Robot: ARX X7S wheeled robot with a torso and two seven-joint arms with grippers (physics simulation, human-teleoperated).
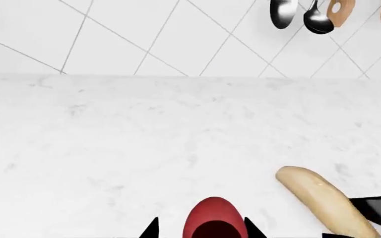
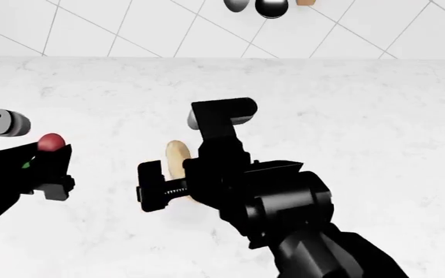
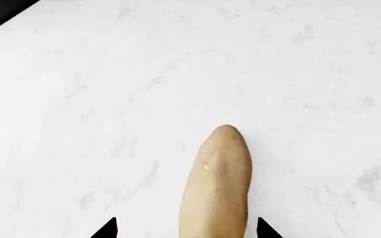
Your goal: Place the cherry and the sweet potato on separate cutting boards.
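Observation:
The cherry [image 1: 214, 218] is dark red and is held up off the white marble counter between the tips of my left gripper [image 1: 202, 230]. In the head view the cherry [image 2: 51, 142] sits at the far end of my left gripper [image 2: 48, 168]. The sweet potato [image 3: 217, 183] is pale tan and lies flat between the spread jaws of my right gripper [image 3: 185, 230], with gaps on both sides. It also shows in the left wrist view [image 1: 326, 201] and the head view [image 2: 178, 159]. No cutting board is in view.
A white tiled wall [image 2: 130, 29] rises behind the counter [image 2: 377, 116]. Metal ladles [image 1: 309, 15] and wooden utensils [image 1: 341, 11] hang on it. My right arm [image 2: 284, 208] covers the counter's near middle.

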